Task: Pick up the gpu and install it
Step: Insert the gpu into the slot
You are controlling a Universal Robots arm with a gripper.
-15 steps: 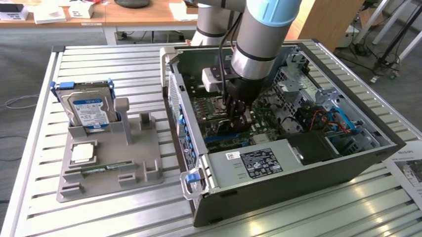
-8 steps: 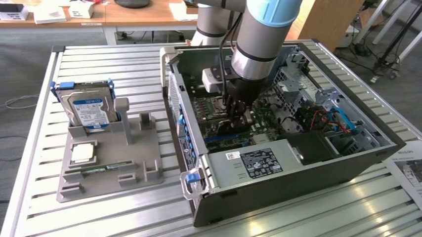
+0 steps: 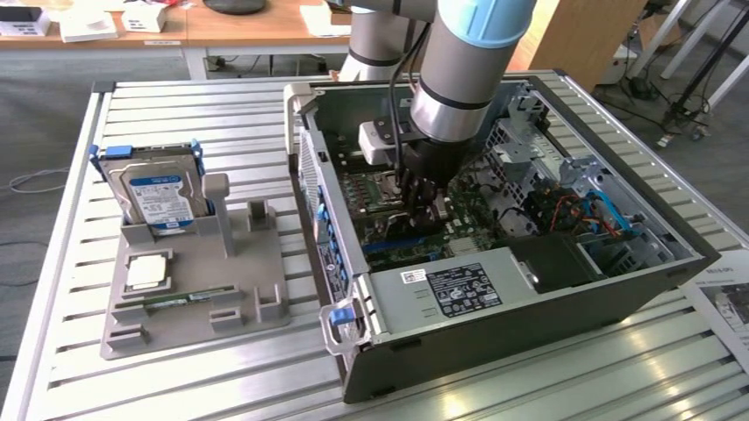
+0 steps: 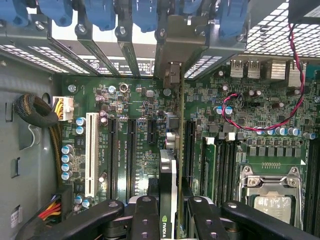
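A slatted metal table fills the exterior view, with wooden desks behind its far edge. Toward the table's edge on the exterior view's left sits a grey fixture. A hard drive with a blue-white label stands upright at the fixture's far end. A square processor chip and a narrow memory stick lie flat nearer the fixture's front.

Just beside the fixture, on the exterior view's right, an open computer case takes up the rest of the table. Its power supply is at the near end and its motherboard is exposed. The robot arm reaches straight down into the case, with the gripper low over the board.

In the wrist view the gripper is clamped on the gpu, with black fingers pressed to both sides of the card. The gpu is seen edge-on, standing upright among the black expansion slots, with a white slot well to one side. Its metal bracket end reaches the case's rear slot openings, under the blue latches. Whether it is seated in a slot cannot be told. The processor socket lies on the card's other side.
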